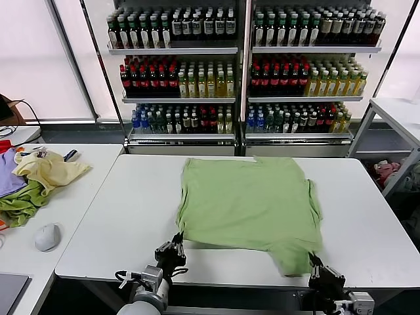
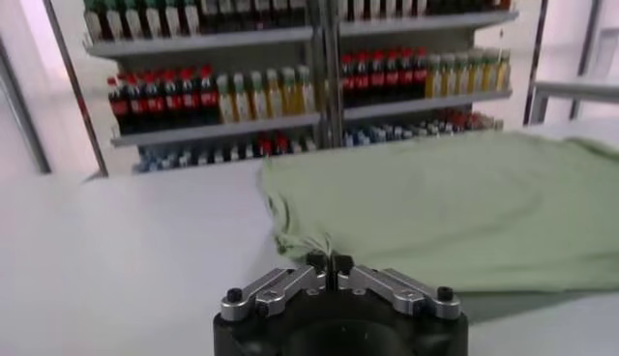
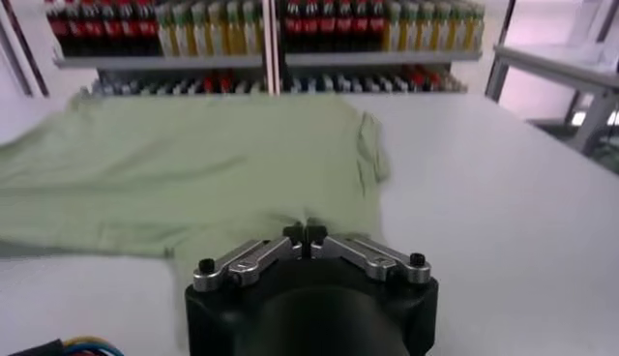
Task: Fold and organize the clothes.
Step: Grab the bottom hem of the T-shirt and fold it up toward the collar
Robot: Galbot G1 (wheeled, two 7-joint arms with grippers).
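While spread flat across the middle of the white table [image 1: 367, 216] in the head view, light green short-sleeved polo shirt [image 1: 249, 203] lies with its chest print out of sight and one corner hanging toward the bottom right of the frame. Left gripper [image 1: 172, 250] sits low at the bottom centre-left, just beside the shirt's near left corner, fingers pinched together with a wisp of fabric seemingly caught at the tips, though hard to be sure. Right gripper [image 1: 318, 268] sits at the bottom right, right at that hanging corner, fingers also pressed together; can't tell if cloth is actually held.

Probably the start of a fold. Best bet: confirm both corners are properly pinched, lift evenly, keep both arms level so the soft fabric doesn't bunch. Heap of pale yellow, purple and darker green garments [image 1: 33, 180] stays at far left, not involved.
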